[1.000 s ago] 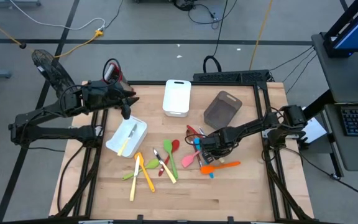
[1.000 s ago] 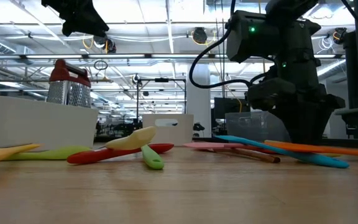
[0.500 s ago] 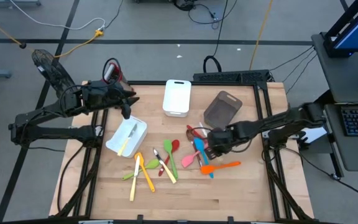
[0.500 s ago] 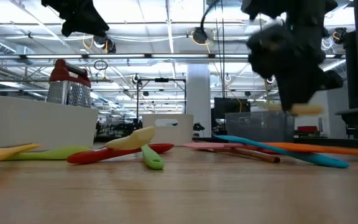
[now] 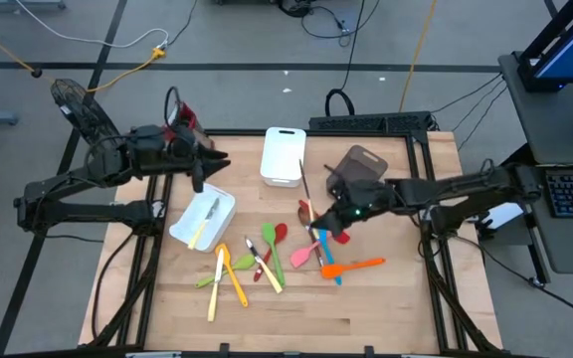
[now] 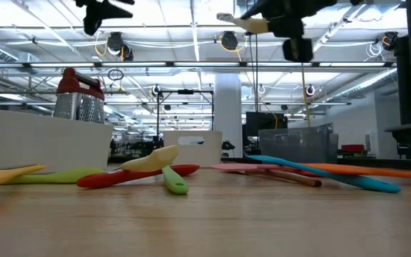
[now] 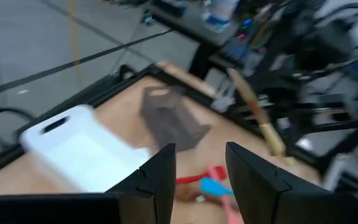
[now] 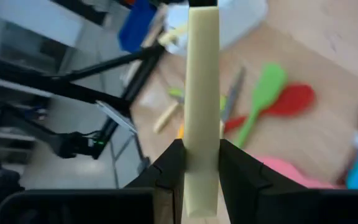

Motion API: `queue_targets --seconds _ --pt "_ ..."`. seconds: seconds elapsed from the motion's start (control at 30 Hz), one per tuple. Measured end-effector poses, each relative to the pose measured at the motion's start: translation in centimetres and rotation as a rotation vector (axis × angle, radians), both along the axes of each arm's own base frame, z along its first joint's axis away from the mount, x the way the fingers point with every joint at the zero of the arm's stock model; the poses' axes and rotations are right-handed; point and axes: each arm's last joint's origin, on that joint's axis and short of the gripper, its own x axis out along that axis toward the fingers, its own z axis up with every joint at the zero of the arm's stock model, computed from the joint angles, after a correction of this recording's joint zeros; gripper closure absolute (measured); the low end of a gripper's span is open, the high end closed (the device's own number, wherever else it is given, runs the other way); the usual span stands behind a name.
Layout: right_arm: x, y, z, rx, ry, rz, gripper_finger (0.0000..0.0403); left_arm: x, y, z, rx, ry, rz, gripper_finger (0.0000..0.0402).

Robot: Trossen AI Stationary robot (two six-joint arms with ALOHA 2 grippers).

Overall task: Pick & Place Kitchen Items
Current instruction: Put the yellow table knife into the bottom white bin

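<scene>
Not far along, I'd say. The white bin point(image 5: 203, 221) at centre-left of the high view has what look like one or two pale utensils lying in it, and that's about all that's been put away. The tall white bin point(image 5: 283, 155) near the top centre and the grey bin point(image 5: 356, 171) beside it look empty from above, hard to be sure though.

Right end effector point(image 8: 195, 163) is up in the air over the middle of the bench point(image 5: 366, 308), clamped on a pale-yellow-handled utensil point(image 8: 202, 93) whose thin end pokes toward the tall white bin. So one piece is mid-carry, not dropped anywhere yet.

Left end effector point(image 7: 199, 171) hangs above the upper-left part of the bench, jaws apart, holding nothing.

Still loose on the wood: the yellow and green pieces point(image 5: 225, 273) at lower centre, a red spoon point(image 5: 268, 239), a green spatula point(image 5: 272, 251), plus pink, blue and orange ones point(image 5: 358, 265) right of them. Most of the pile is left.
</scene>
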Motion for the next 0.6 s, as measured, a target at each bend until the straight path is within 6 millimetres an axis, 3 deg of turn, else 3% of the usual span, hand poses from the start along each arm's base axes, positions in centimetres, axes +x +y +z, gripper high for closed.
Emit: queue_targets --seconds 0.23,0.6 --pt "0.9 -1.6 1.0 -0.075 -0.158 0.037 0.0337 2.1 0.0 0.6 -0.084 -0.12 -0.15 0.0256" --pt "1.5 -3.6 1.8 -0.147 -0.29 0.057 0.0337 9.6 0.9 -1.2 -0.224 -0.254 -0.247 0.0256"
